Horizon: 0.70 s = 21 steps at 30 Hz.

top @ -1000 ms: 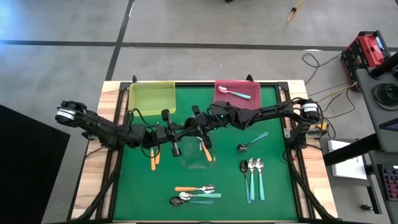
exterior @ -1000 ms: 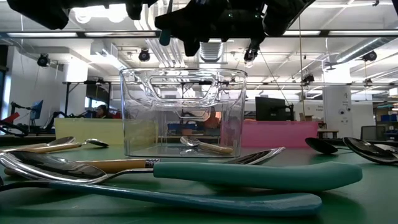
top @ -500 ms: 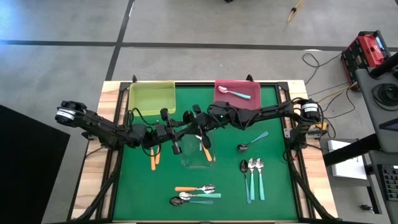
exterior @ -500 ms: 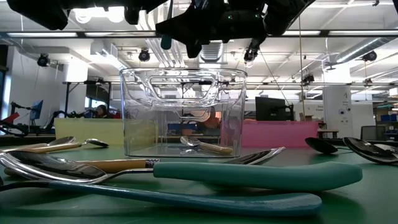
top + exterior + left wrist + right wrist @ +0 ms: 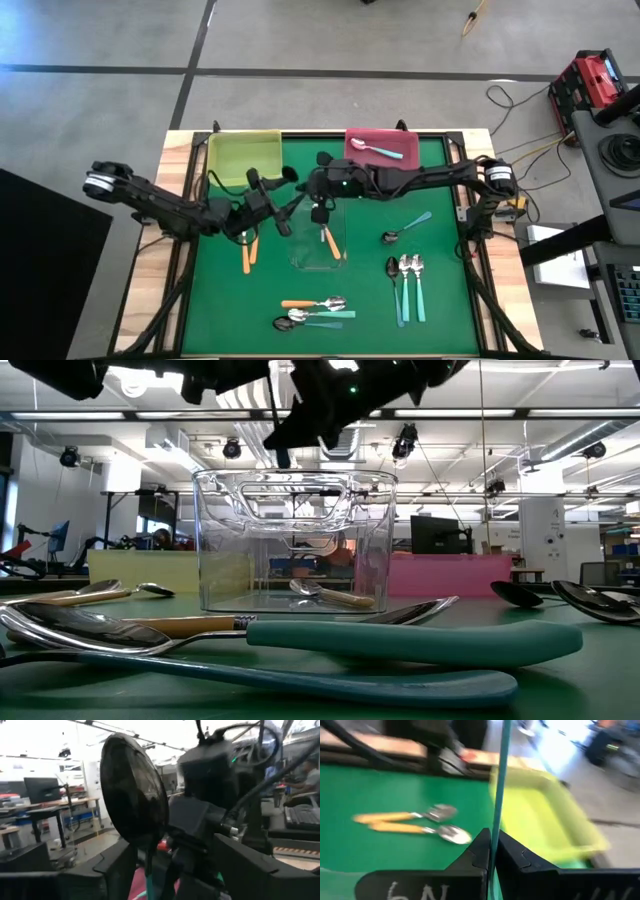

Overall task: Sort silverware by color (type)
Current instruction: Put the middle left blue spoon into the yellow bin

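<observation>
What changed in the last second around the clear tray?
The left gripper drew back leftward from the clear tray, its fingers now spread. The right gripper hangs over the tray, shut on the teal handle of a dark-bowled spoon. The trays and the spoons on the mat are unchanged.

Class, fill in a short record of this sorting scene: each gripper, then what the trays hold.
right gripper: shut on the dark-bowled teal spoon, above the clear tray
left gripper: open, facing the right gripper
pink tray: one light teal spoon
clear tray: one orange spoon
</observation>
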Motion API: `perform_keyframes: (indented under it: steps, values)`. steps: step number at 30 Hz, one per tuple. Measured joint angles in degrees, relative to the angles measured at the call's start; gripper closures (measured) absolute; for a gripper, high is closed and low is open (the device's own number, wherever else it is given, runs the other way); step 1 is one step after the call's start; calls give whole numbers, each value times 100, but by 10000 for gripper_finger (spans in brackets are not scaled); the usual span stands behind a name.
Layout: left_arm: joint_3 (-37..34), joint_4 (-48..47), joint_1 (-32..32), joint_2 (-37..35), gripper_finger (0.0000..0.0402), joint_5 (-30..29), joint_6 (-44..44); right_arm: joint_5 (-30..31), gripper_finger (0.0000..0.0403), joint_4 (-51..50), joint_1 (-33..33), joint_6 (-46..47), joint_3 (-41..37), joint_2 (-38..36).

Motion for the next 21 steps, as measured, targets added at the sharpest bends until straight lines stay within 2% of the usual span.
perform_keyframes:
  steps: [7,13,21]
  values:
    - [-1,-918,-19,-549,144,-66,-272,1770,394,-1407,49,-291,707,-2]
    - [-1,-1670,-19,-1123,144,-100,-630,3008,394,-2044,86,-683,1081,-2]
    - [-9,-1338,155,-1235,145,-98,-845,5682,394,-1991,258,-2102,1182,-7]
